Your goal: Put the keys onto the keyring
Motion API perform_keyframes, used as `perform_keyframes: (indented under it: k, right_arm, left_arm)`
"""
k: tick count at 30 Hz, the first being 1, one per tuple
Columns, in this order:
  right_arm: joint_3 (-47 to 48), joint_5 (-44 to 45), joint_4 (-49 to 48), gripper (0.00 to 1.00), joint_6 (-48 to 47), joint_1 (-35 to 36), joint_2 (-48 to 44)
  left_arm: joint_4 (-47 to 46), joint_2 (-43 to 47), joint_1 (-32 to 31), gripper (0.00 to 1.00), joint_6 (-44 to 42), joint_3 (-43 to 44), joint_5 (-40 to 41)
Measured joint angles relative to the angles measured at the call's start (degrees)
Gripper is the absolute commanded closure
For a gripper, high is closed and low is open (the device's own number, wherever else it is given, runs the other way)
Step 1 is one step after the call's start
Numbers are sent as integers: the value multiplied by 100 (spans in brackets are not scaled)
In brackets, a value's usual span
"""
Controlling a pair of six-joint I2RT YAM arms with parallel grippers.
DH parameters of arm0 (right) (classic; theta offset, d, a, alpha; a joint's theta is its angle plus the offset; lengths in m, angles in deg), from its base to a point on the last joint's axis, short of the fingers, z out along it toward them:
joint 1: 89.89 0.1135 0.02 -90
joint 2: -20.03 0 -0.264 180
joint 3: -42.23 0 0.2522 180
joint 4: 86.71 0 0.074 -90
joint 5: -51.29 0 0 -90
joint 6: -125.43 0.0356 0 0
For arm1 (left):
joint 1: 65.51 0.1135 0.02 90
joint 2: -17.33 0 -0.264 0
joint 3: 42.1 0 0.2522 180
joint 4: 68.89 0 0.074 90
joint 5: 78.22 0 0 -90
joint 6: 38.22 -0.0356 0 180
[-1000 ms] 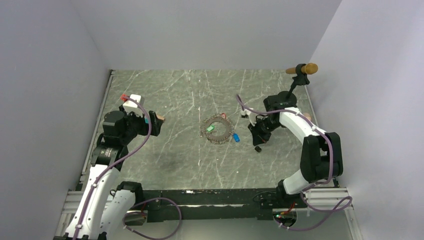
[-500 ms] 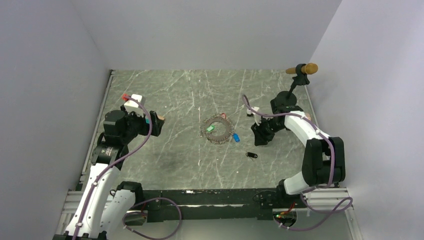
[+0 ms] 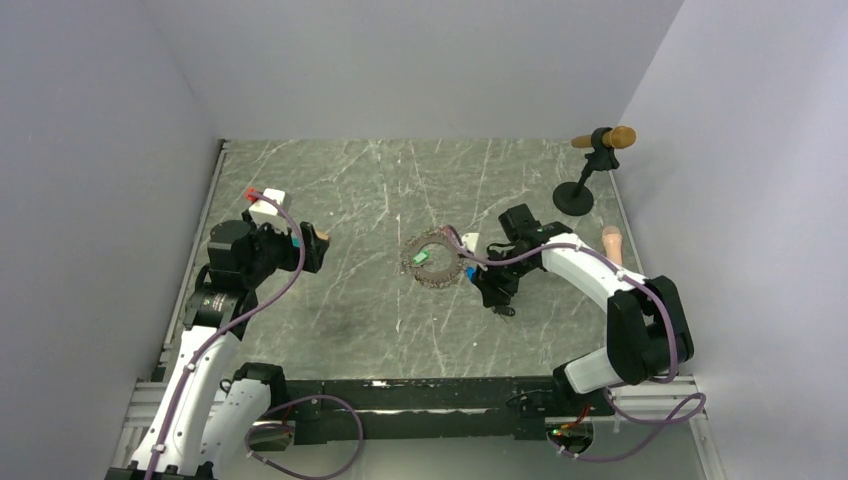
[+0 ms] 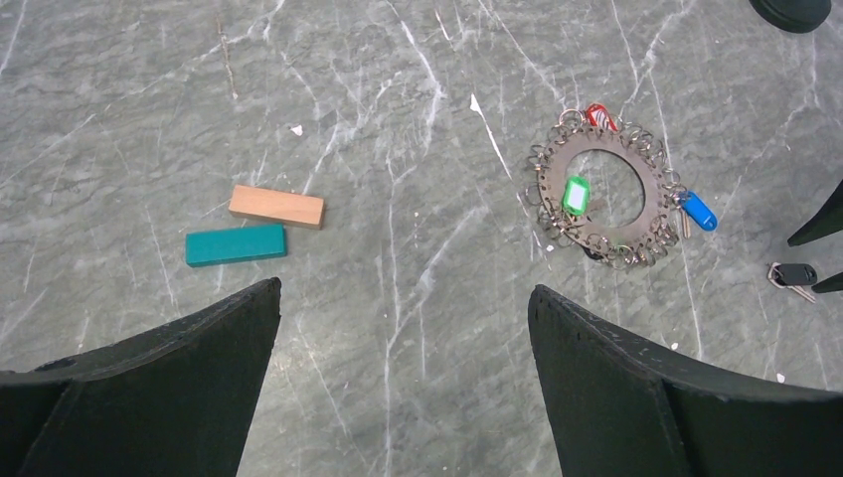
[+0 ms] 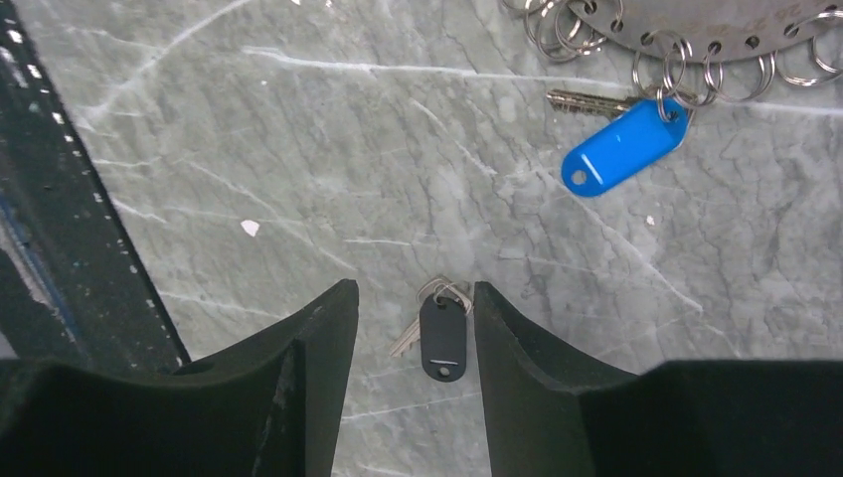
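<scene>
Right gripper (image 5: 413, 298) parted astride black-tagged key (image 5: 442, 338) on table (image 5: 249, 149) | likely lined up to pinch it | keyring (image 5: 696, 20) near, mid-table

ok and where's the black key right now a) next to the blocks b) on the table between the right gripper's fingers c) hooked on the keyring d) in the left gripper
b: the black key lies on the table between the open jaws of the right gripper, apart from the keyring.
</scene>
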Motion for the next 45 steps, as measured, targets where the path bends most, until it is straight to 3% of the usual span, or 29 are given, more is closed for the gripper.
perform_keyframes:
  k: [12, 19, 26, 31, 35, 37, 40, 45]
  right_arm:
    - [-291, 1316, -522, 54, 643, 619, 350]
    - [-330, 1585, -573, 72, 758, 619, 509]
    - [-299, 1631, -588, 100, 848, 623, 595]
    - [-295, 1641, -577, 100, 835, 632, 597]
    - [-280, 1377, -417, 100, 634, 549, 476]
    - [-225, 1036, -188, 100, 385, 505, 339]
    - [-98, 293, 264, 100, -229, 466, -7]
    - [389, -1075, 1320, 100, -1740, 474, -435]
  left_arm:
    - [-39, 0, 4, 2, 0, -2, -42]
    - [-39, 0, 4, 2, 0, -2, -42]
    - [-39, 0, 4, 2, 0, -2, -42]
    - [-42, 0, 4, 2, 0, -2, -90]
    - [-203, 2, 15, 7, -4, -70, -579]
    - [-533, 2, 22, 12, 2, -238, -1261]
    - [-1176, 2, -129, 13, 70, -605, -2358]
    - [-2133, 352, -1388, 16, 74, -1292, -3200]
